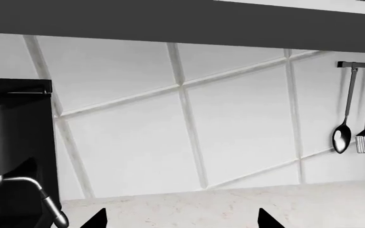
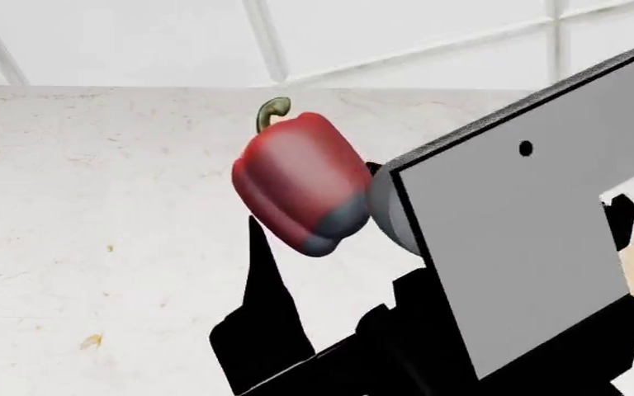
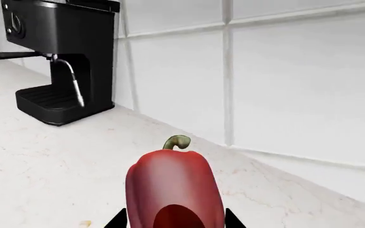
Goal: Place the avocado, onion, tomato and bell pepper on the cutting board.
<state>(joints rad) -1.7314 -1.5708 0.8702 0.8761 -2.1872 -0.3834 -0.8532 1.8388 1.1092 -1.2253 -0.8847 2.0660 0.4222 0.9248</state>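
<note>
Two black fingertips of the left gripper point(image 1: 181, 219) stand well apart with nothing between them, facing a white tiled wall point(image 1: 233, 123) beside a black coffee machine point(image 1: 11, 152). From the head, the ribbed dark red bell pepper point(image 2: 300, 181) hangs above the pale speckled counter point(image 2: 86, 214), clamped in the right gripper point(image 2: 328, 247). At the right wrist, the pepper sits between the closed-in fingers point(image 3: 116, 219), stem up.

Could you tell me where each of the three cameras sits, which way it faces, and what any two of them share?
Left wrist: on the left arm, facing the white tiled wall, black coffee machine and hanging utensils; left gripper fingertips show, apart and empty.
Head: on the head, looking down over the speckled pale counter; right gripper and grey arm show, holding the ribbed dark red bell pepper.
Right wrist: on the right arm, facing the pepper, coffee machine and wall; fingertips flank the pepper.
Shared: head and right wrist both see the pepper.
</note>
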